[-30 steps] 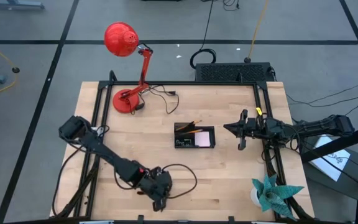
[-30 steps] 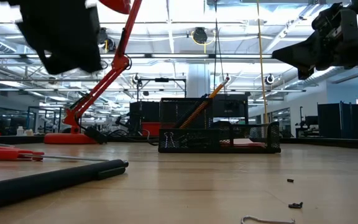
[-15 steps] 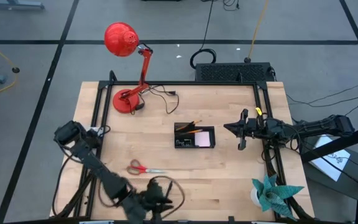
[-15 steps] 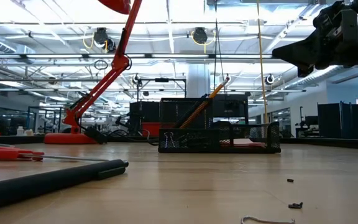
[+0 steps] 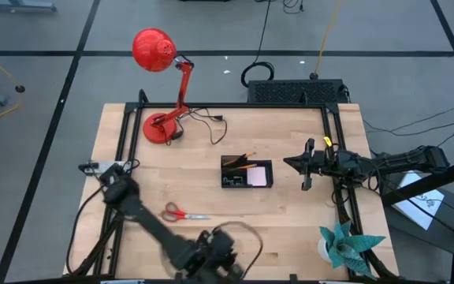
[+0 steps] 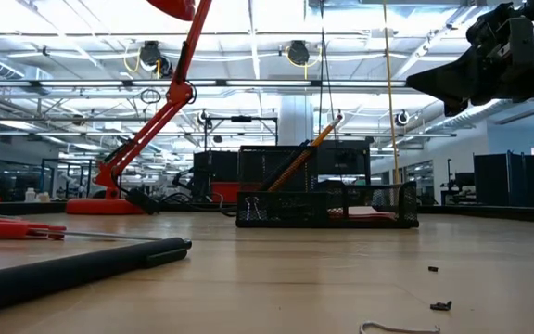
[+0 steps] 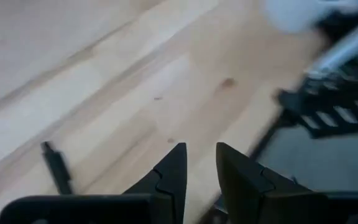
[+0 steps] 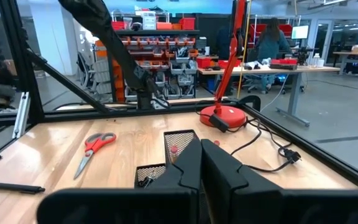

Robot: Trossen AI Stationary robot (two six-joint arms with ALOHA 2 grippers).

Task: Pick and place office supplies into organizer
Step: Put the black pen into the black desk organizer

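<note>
The organizer (image 5: 247, 173) is seen as a small black mesh tray with compartments, standing near the middle of the wooden table (image 5: 290, 229). An orange pencil (image 6: 306, 154) is leaned upright in its taller section in the low view, with a binder clip (image 6: 251, 210) visible through the mesh and a pale pink pad (image 5: 256, 176) laid in the flat section. The red-handled scissors (image 5: 182, 213) are lying flat on the bare table, well apart from the organizer, toward the left arm's side.

The left gripper (image 7: 196, 168) is moving well above the near table edge in the high view, blurred there; its wrist view shows the fingers parted by a narrow gap with nothing between them. The right gripper (image 5: 306, 165) is hovered just beside the organizer on the right, fingers pressed together and empty, as confirmed in the right wrist view (image 8: 200, 165).

Only the low view shows tiny black clips (image 6: 441, 305) and a bent wire piece (image 6: 397, 327) on the near table; the black pen (image 6: 72, 267) in its foreground also shows in both wrist views. Only the right wrist view shows people (image 8: 272, 38) in the room beyond. The red desk lamp (image 5: 162, 71) and the teal paper plant (image 5: 347, 243) are seen whole only from above.
</note>
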